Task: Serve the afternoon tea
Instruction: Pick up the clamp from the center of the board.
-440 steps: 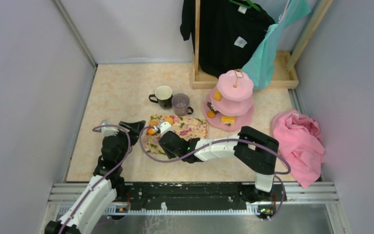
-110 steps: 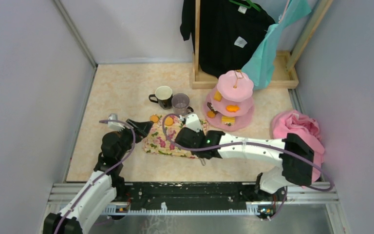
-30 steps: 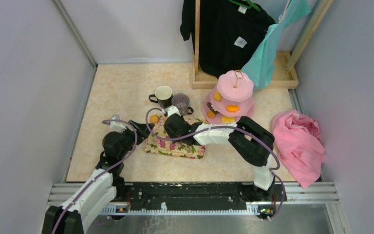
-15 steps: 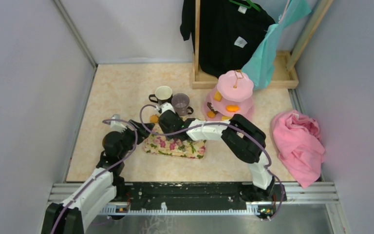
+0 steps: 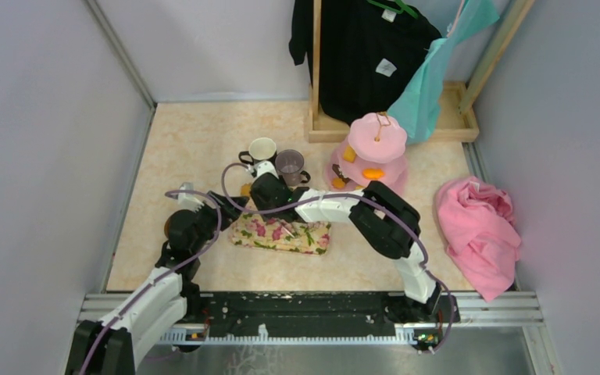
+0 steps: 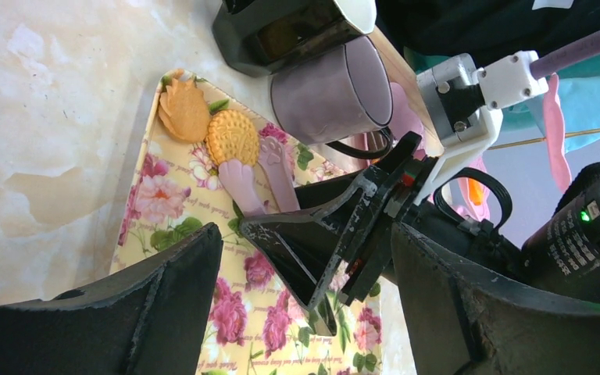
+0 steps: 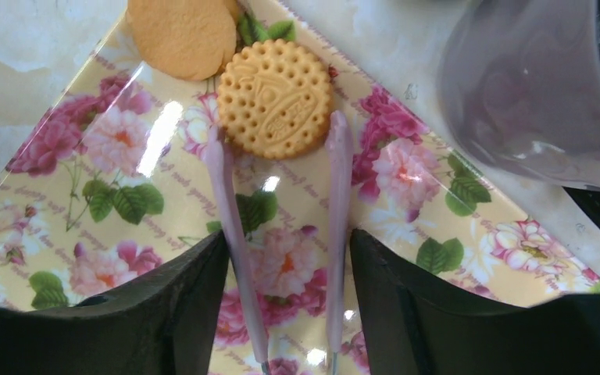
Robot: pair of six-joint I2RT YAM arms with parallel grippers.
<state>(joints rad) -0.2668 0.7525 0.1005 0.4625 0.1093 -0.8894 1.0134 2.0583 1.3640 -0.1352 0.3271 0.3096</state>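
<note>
Pink plastic tongs (image 7: 337, 195), open between the fingers of your right gripper (image 7: 285, 250), straddle a round yellow dotted biscuit (image 7: 275, 98) at the far left corner of the flower-patterned tray (image 7: 101, 148). An orange-brown snack (image 7: 181, 35) lies against that biscuit. The smoky translucent mug (image 7: 531, 86) stands just beside the tray, the black mug (image 5: 262, 153) next to it, and the pink three-tier stand (image 5: 375, 152) to their right. Your left gripper (image 6: 305, 242) hangs wide apart, holding nothing, near the tray's left end.
</note>
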